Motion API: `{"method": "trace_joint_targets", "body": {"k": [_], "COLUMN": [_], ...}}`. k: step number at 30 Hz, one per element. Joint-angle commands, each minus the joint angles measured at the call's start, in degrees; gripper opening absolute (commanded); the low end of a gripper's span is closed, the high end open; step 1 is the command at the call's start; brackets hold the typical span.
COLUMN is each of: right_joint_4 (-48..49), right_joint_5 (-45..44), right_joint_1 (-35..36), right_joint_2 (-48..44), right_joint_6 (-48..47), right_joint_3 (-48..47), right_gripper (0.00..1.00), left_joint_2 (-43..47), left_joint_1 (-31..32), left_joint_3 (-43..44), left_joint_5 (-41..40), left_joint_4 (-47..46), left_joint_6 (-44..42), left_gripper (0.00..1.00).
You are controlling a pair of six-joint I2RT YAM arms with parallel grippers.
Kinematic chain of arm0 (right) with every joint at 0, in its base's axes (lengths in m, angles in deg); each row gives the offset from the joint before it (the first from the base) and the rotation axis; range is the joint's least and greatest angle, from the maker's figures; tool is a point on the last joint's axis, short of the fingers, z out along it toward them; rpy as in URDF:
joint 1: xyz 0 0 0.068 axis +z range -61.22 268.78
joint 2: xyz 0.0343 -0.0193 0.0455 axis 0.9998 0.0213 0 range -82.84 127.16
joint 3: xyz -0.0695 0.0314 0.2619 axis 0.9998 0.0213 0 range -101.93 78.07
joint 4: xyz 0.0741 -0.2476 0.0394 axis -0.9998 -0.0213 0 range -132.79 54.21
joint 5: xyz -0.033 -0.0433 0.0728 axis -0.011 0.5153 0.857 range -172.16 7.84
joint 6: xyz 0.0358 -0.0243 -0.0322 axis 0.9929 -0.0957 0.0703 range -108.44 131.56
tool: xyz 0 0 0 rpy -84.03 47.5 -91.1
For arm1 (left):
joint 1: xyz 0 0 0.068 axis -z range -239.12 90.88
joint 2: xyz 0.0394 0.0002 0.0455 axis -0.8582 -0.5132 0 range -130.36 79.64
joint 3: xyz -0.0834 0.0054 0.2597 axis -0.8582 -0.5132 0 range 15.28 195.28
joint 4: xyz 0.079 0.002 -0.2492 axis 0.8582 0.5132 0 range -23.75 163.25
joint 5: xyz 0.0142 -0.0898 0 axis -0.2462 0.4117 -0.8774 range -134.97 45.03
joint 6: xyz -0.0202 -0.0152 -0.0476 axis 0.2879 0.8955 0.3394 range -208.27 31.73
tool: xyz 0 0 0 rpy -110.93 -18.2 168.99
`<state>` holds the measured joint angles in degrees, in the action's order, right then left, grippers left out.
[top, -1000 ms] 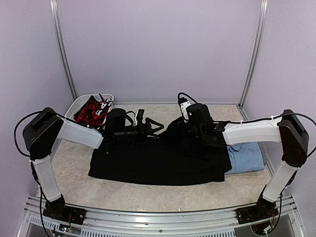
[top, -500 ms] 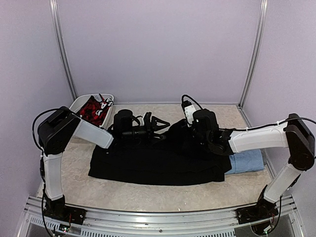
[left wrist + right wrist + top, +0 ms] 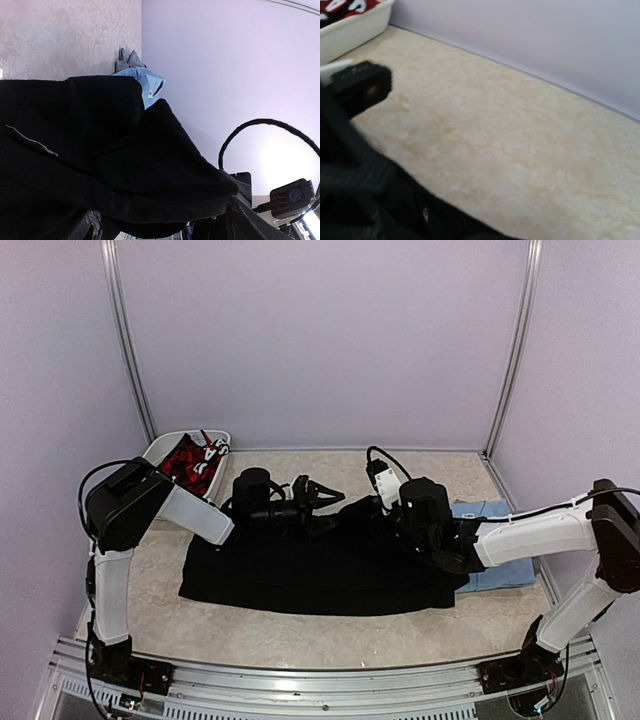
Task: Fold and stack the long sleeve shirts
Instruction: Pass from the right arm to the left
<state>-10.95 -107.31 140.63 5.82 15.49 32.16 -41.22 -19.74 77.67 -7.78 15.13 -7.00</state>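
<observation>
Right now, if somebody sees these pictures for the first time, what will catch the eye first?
A big black shirt spread across the middle of the table draws the eye first; at its far edge the right gripper is shut on a raised fold, the left gripper open beside it. A light blue shirt peeks out at its right end, and a white bin with red cloth sits in the far left corner.
</observation>
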Motion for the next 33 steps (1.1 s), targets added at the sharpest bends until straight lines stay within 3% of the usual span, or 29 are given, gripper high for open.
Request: {"method": "trace_joint_targets", "body": {"k": [1,5,13,18,23,28,33], "right_joint_4": [2.61,3.82,5.35,5.50,5.40,5.02,5.10], "right_joint_5": [1.04,0.98,0.41,-0.69,-0.73,-1.19,-1.17], "right_joint_1": [1.36,2.23,3.99,4.81,5.42,6.22,6.83], "right_joint_2": [-1.94,-2.26,-2.10,-2.22,-2.49,-2.38,-2.35], "right_joint_6": [-0.52,-0.71,-1.39,-1.84,-1.57,-1.00,-0.69], "right_joint_3": [2.68,4.46,6.23,6.62,7.14,7.63,8.14], "right_gripper": [0.00,0.00,0.00,0.00,0.00,0.00,0.00], "left_joint_2": [-1.37,-1.82,-1.93,-1.80,-3.06,-4.03,-3.64], "left_joint_1": [0.35,0.48,1.23,1.14,1.27,1.40,1.49], "left_joint_3": [0.27,0.25,-1.83,-3.24,-3.84,-4.29,-4.47], "left_joint_5": [1.20,1.76,3.06,3.42,4.56,4.36,4.24], "left_joint_4": [-3.73,-3.82,-5.15,-5.97,-9.92,-10.81,-10.75], "left_joint_6": [2.10,2.26,3.68,4.41,6.87,7.47,7.04], "left_gripper": [0.80,0.75,0.74,0.61,0.42,0.39,0.27]}}
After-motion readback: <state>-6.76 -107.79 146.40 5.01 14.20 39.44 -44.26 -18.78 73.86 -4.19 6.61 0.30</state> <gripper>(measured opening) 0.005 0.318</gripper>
